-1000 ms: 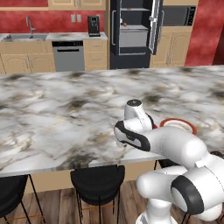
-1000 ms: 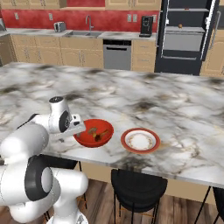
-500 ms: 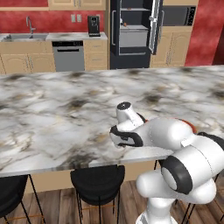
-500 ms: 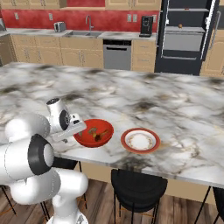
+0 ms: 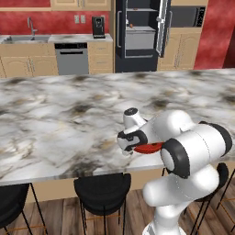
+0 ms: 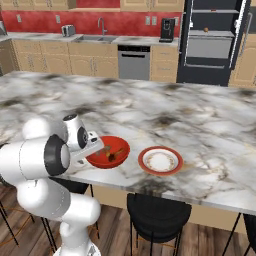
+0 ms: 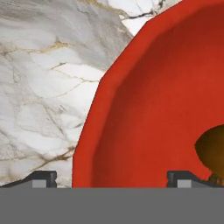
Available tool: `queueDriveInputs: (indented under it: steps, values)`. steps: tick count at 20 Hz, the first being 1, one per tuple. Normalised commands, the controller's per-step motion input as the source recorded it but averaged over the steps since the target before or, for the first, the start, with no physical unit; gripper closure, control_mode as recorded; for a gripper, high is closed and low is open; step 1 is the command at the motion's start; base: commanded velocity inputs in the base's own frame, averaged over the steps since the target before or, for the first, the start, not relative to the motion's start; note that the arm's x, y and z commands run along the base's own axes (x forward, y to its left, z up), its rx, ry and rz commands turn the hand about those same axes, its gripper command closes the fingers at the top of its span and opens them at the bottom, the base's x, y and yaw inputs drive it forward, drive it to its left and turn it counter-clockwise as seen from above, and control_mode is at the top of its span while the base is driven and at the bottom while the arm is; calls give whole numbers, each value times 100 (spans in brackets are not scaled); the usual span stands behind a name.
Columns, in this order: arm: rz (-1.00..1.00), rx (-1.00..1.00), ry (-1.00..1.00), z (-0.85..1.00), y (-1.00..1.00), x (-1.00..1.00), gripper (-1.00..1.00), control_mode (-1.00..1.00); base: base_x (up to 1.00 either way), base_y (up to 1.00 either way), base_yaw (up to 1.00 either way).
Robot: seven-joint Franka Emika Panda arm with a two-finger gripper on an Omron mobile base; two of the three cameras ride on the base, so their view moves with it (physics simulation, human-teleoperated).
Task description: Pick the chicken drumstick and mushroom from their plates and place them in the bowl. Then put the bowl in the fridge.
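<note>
The all-red bowl (image 6: pixel 106 152) stands near the counter's front edge, also seen as a red sliver (image 5: pixel 149 148) behind my arm. Brown food (image 6: pixel 114 152) lies inside it, the chicken drumstick and mushroom, too small to tell apart; one brown piece (image 7: pixel 212 151) shows in the hand view. My gripper (image 6: pixel 98 146) (image 5: pixel 137 146) (image 7: pixel 112 179) is low at the bowl's left rim, open. One fingertip (image 7: pixel 42 178) is outside over the marble and the other (image 7: pixel 183 178) over the bowl's inside. The red-rimmed plate (image 6: pixel 160 161) sits bare just right of the bowl. The black fridge (image 5: pixel 140 34) (image 6: pixel 212 40) stands open across the kitchen.
The marble island counter (image 5: pixel 59 124) stretches wide behind the bowl. Black bar stools (image 5: pixel 102 189) (image 6: pixel 158 211) stand under its front edge. A grey dishwasher (image 5: pixel 71 59), a sink and wooden cabinets line the far wall left of the fridge.
The arm's elbow has risen and the open gripper has come down to the bowl's left rim. Bowl and plate have not moved.
</note>
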Motion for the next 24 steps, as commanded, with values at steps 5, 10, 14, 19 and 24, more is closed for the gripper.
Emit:
queueDriveInputs:
  steps: [5, 10, 14, 19, 24]
  values:
    - [7, 0, 8, -28, -2, 15, -100, -100, 0, 0, 0]
    - [4, 0, 3, -15, 0, 4, 100, -100, 0, 0, 0]
    - [4, 0, 0, -3, -3, 0, 100, -100, 0, 0, 0]
    - [6, 0, 0, 0, -8, -6, 100, -100, 0, 0, 0]
    - [6, -3, -2, 4, 0, -8, 100, -100, 0, 0, 0]
